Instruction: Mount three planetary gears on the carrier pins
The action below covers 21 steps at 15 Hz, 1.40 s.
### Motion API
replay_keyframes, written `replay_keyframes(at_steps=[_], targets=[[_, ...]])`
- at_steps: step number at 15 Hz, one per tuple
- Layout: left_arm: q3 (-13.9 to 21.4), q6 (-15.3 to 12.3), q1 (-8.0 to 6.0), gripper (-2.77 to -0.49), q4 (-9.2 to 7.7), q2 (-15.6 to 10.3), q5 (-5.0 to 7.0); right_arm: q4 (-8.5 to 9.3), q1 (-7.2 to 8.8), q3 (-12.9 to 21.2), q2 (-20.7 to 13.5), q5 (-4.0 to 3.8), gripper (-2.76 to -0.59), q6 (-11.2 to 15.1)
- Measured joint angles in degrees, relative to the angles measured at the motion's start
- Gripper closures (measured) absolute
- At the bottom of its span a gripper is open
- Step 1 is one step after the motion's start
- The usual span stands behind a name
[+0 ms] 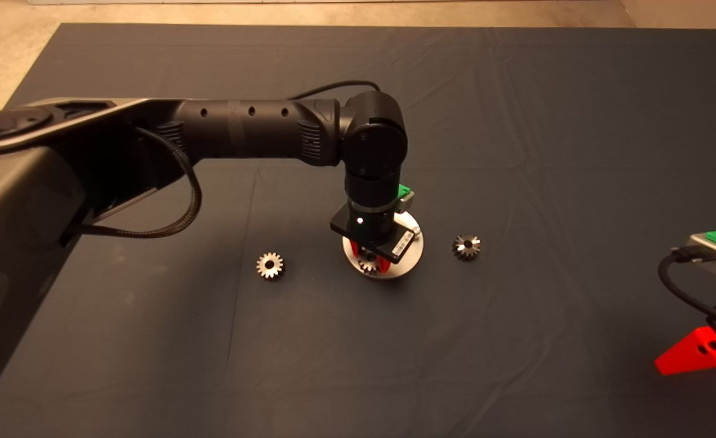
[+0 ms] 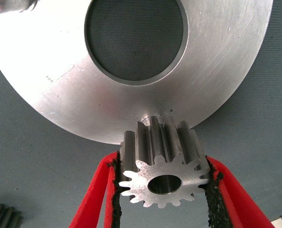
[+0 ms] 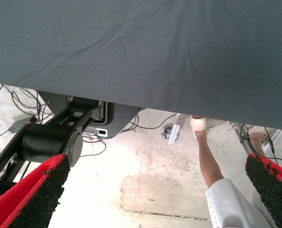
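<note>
My left gripper (image 1: 375,263) stands over the shiny round disc (image 1: 411,254) in the middle of the mat. In the left wrist view it (image 2: 162,161) is shut on a bright silver planetary gear (image 2: 162,175), held at the rim of the disc (image 2: 217,71). One carrier pin (image 2: 152,118) shows just beyond the gear; I cannot tell whether the gear sits on a pin. A second pin (image 2: 12,4) shows at the disc's far side. A bright gear (image 1: 270,265) lies left of the disc, a darker gear (image 1: 466,246) to its right. My right gripper (image 1: 701,351) is parked at the lower right, open.
The left arm (image 1: 248,131) spans the mat from the left edge. The right wrist view looks past the mat's edge (image 3: 131,102) at the floor, where a person's leg (image 3: 207,156) and a black machine base (image 3: 50,142) show.
</note>
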Motion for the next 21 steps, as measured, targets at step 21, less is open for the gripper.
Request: replay_keyframes(at_steps=[21], targets=[[3.41,-4.82,-5.28,-1.81,-3.48,-13.79,0.52,0.0,0.02,0.0,0.01,0.01,-2.75,-0.02]])
